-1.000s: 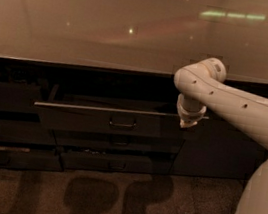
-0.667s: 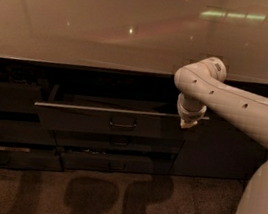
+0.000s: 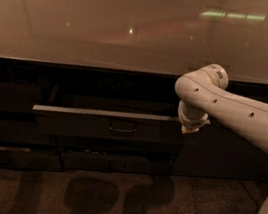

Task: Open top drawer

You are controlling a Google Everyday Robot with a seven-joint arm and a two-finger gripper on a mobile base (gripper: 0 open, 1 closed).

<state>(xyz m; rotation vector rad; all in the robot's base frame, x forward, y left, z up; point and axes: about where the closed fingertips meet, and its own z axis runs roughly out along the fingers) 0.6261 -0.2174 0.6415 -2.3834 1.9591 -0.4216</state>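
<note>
top drawer (image 3: 85,125): we see it standing out from under the counter (image 3: 111,24); pale rim showing
gripper (image 3: 190,128): just beside the drawer's right end; it is shut; we cannot tell its hold

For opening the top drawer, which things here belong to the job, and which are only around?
Job:
- wide dark grey top drawer with pale rim, partly out
- its small loop handle
- white arm's gripper, at the drawer's right end

Not the job:
- narrower dark lower drawer front
- glossy beige countertop
- plain dark cabinet front, right
</note>
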